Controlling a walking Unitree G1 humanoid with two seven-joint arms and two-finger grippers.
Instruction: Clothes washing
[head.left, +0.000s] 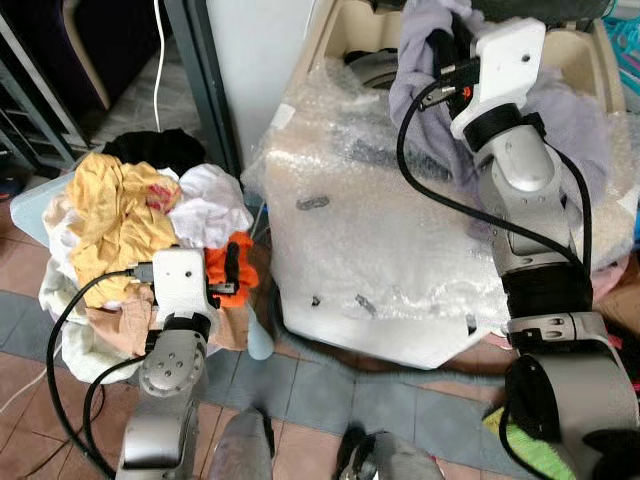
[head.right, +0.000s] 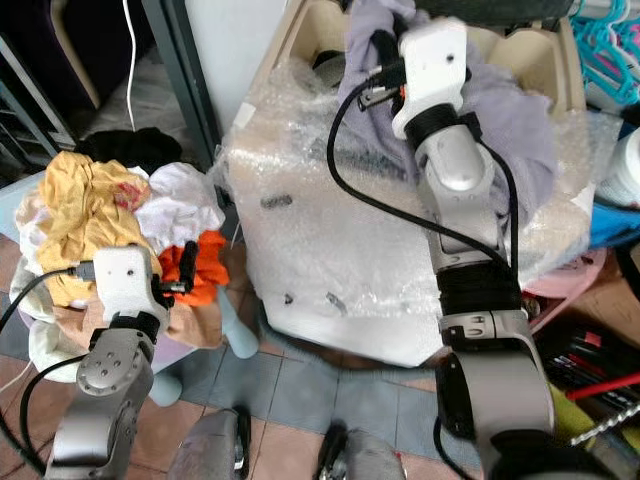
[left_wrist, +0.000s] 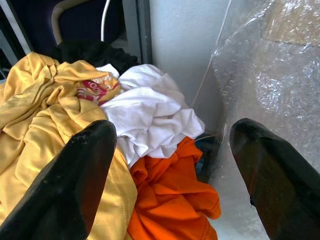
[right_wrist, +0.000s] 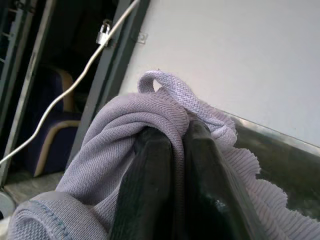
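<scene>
A lilac garment (head.left: 560, 120) is draped over the open top of a washing machine (head.left: 370, 260), which is wrapped in bubble wrap; a fold of it with a ribbed cord is pinched high. Beside the machine, a small table is heaped with crumpled clothes: a yellow shirt (head.left: 105, 225), a white shirt (head.left: 212, 212), an orange piece (head.left: 232, 262) and a black one (head.left: 155, 148) at the back.

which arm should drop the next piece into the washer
Right. Its gripper is shut on the lilac garment, up over the washer opening. The left gripper is open over the clothes pile, holding nothing.
</scene>
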